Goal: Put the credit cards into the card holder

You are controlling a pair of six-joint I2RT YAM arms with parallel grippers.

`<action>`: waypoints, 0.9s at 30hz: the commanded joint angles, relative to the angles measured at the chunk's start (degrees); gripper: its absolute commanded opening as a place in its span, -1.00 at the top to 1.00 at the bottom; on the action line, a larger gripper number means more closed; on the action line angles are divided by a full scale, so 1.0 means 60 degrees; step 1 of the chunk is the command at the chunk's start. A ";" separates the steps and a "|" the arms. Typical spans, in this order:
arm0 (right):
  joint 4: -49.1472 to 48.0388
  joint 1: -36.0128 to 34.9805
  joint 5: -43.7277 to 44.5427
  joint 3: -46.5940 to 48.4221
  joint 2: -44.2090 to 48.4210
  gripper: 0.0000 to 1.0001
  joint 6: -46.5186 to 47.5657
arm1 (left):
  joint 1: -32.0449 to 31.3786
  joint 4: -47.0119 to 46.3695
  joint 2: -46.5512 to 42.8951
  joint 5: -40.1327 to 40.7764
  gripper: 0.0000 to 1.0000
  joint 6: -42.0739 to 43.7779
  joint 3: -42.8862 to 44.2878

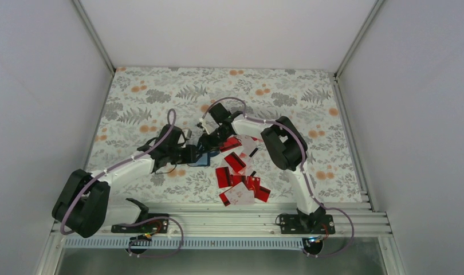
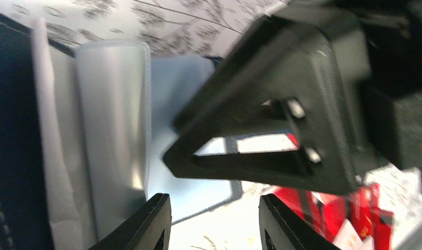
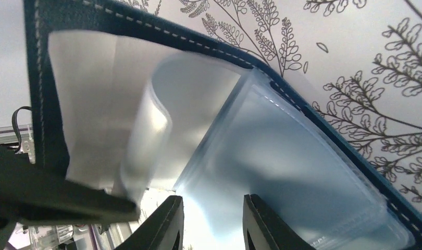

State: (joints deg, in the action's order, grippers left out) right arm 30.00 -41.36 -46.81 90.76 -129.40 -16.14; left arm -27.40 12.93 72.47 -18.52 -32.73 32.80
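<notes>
The two arms meet over the middle of the flowered counter (image 1: pixel 161 97), and the card holder (image 1: pixel 200 159) lies open between them, just left of the heap of red and white cards (image 1: pixel 238 177); no card looks lifted yet, so I take this to be the step of spreading the holder so a pocket is clear.

From the left wrist, the left gripper (image 2: pixel 214 219) has its jaws apart with nothing between them, only counter and the pale lining beyond; one jaw sits right beside the lower edge of the clear sleeves (image 2: pixel 112 120), probably to pin or steady that side, though I cannot tell if it touches. The right gripper (image 2: pixel 302 88) crowds in from the other side, the red cards (image 2: pixel 349 208) just behind it.

From the right wrist, the navy stitched cover (image 3: pixel 146 23) stands up and the sleeves (image 3: pixel 302 166) fan out from it; the right gripper (image 3: pixel 211 224) has its jaws narrowly apart with a sleeve running down toward the gap; whether they pinch it I cannot tell. A dark finger (image 3: pixel 42 192), which I judge to be the left arm's, is held in the air beside the curled sleeve.

The sleeves are floppy and curl over; a card would catch on them unless one is held apart.
</notes>
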 commanded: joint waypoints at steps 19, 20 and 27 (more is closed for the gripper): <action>0.0932 0.0166 0.1028 0.0030 -0.0622 0.43 0.0723 | 0.0462 0.1647 0.2070 0.3477 0.21 -0.0211 0.1516; 0.0962 0.0194 0.1137 0.0081 -0.0650 0.43 0.0697 | 0.0496 0.1748 0.2059 0.3636 0.22 -0.0234 0.1541; 0.1288 0.0451 0.1646 0.0816 -0.1228 0.43 0.0586 | 0.0816 0.2096 0.2287 0.3640 0.30 -0.0748 0.1132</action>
State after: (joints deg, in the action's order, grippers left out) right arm 33.47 -40.80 -46.30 93.71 -131.02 -12.78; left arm -23.09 23.46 85.06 2.24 -35.33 41.08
